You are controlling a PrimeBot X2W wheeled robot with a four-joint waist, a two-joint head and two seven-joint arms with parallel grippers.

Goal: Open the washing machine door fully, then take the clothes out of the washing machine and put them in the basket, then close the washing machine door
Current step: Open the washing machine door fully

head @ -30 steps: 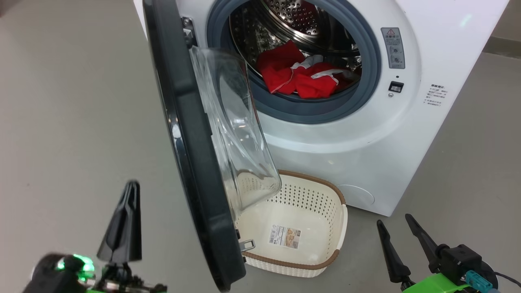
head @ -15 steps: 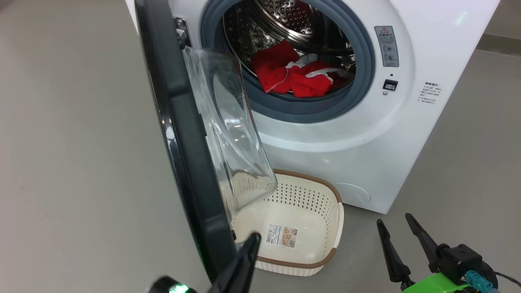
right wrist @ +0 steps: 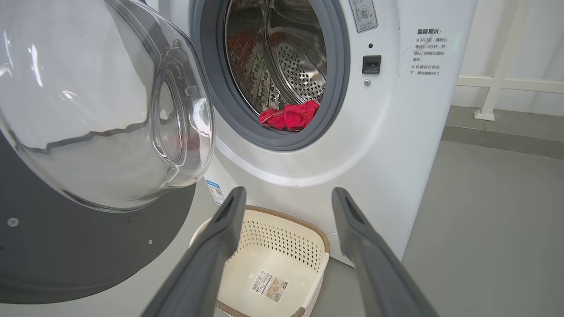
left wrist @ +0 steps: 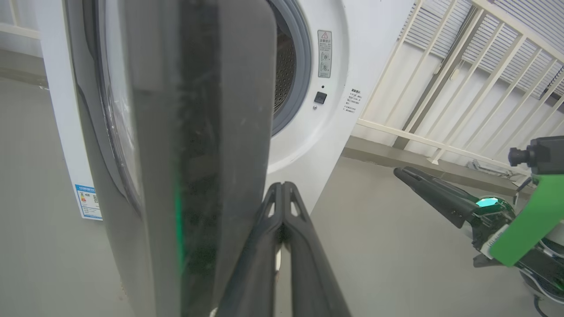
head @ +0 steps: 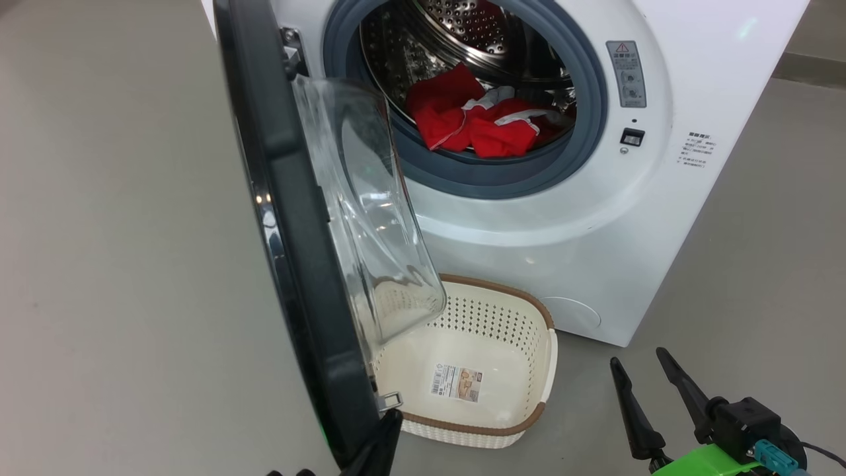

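Observation:
The washing machine [head: 595,218] stands with its door [head: 291,218] swung out towards me, edge-on, the glass bowl [head: 370,218] facing right. Red clothes [head: 482,125] lie in the steel drum, also seen in the right wrist view [right wrist: 288,116]. The basket [head: 548,370] sits empty on the floor below the opening, partly under the door. My left gripper [head: 386,430] is shut on nothing, its tip [left wrist: 282,187] right beside the door's lower edge [left wrist: 211,132] on the basket side. My right gripper [head: 638,360] is open low at the right, pointing at the front of the washing machine.
Grey floor lies all around the machine. A white railing [left wrist: 462,88] runs behind and to the right of it, above a low ledge [head: 806,66]. The open door blocks the way from the left to the drum opening.
My left gripper has swung from the door's outer left side to its lower edge by the basket. The head view has shifted a little. The right gripper has stayed put.

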